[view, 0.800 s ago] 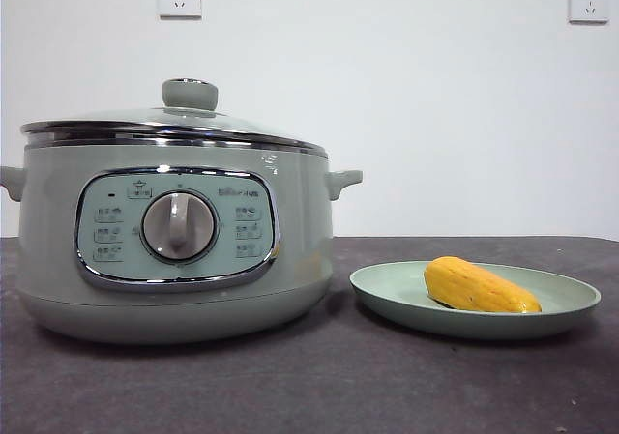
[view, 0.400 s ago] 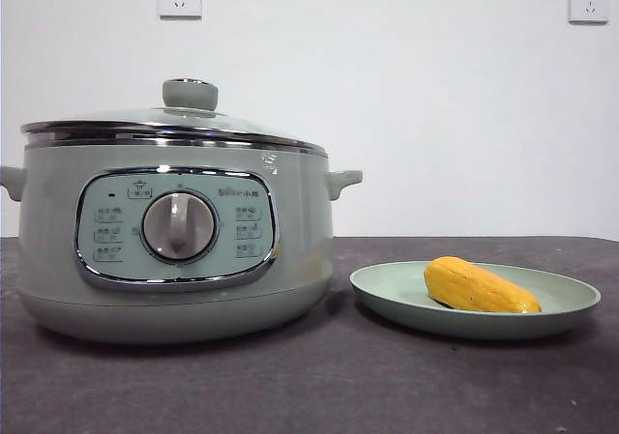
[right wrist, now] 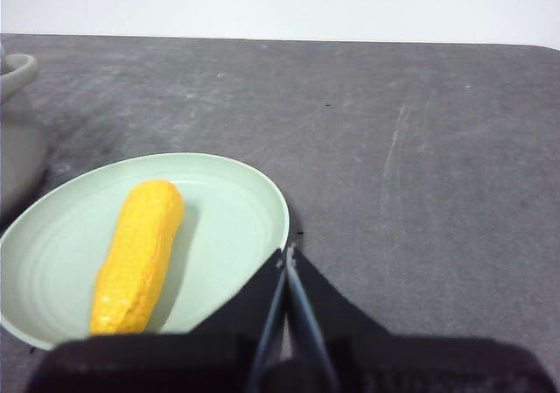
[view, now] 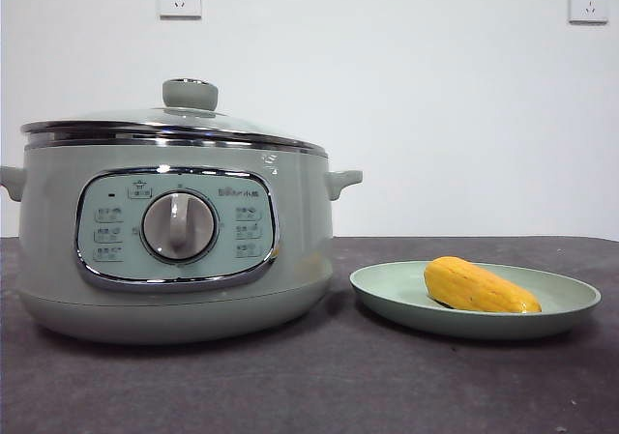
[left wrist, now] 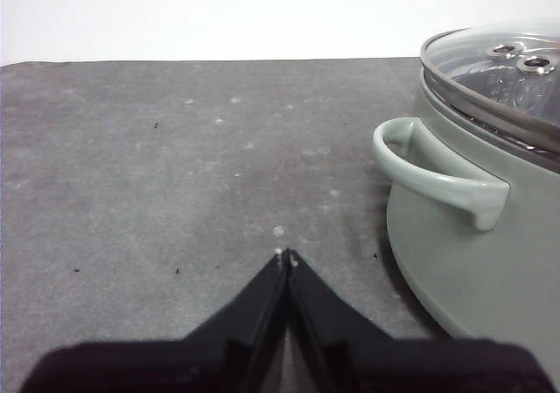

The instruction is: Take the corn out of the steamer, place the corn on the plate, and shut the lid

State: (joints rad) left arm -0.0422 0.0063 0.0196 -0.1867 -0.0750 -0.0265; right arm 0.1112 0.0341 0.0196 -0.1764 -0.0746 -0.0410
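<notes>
The stubby yellow-orange corn [view: 479,286] lies in the shallow pale green plate [view: 387,294], right of the round sage-green steamer [view: 58,250] on the dark bench [view: 319,386]; the domed glass lid [view: 126,120] sits on the pot. My left tool [left wrist: 286,255] and right tool [right wrist: 286,251] hang low, jaws pressed together, empty. I judge all steps complete; I would simply hold both arms clear, touching nothing.

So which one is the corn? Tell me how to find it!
Find the big green steamer with the glass lid. Beside it sits a low green plate. The corn lies on that plate, the only bright yellow thing there.
</notes>
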